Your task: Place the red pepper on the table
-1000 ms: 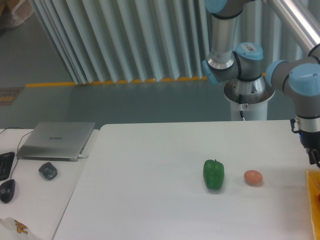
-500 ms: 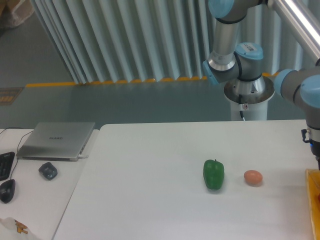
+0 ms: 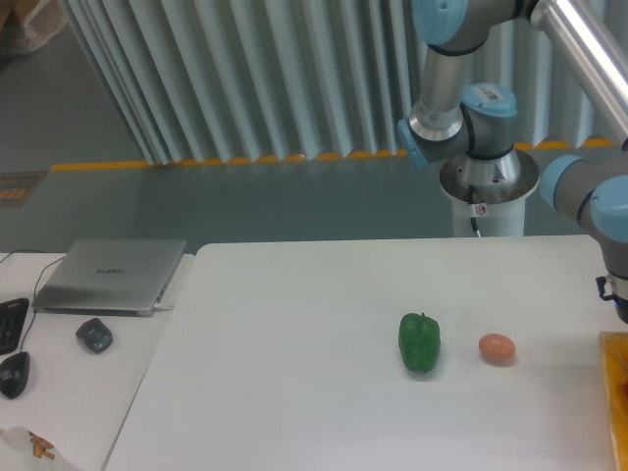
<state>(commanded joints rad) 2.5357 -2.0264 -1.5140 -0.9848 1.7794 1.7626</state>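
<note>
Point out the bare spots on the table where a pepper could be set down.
The table is bare from its left edge to the green pepper, and along the back. It is tighter between that pepper, the egg and the yellow tray at right.

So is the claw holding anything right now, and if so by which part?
Cannot be told: the claw is out of frame past the right edge. The green pepper and egg-shaped thing lie free on the table.

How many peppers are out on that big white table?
1: a green pepper right of the table's middle, beside an egg. Another may be hidden past the right edge.
</note>
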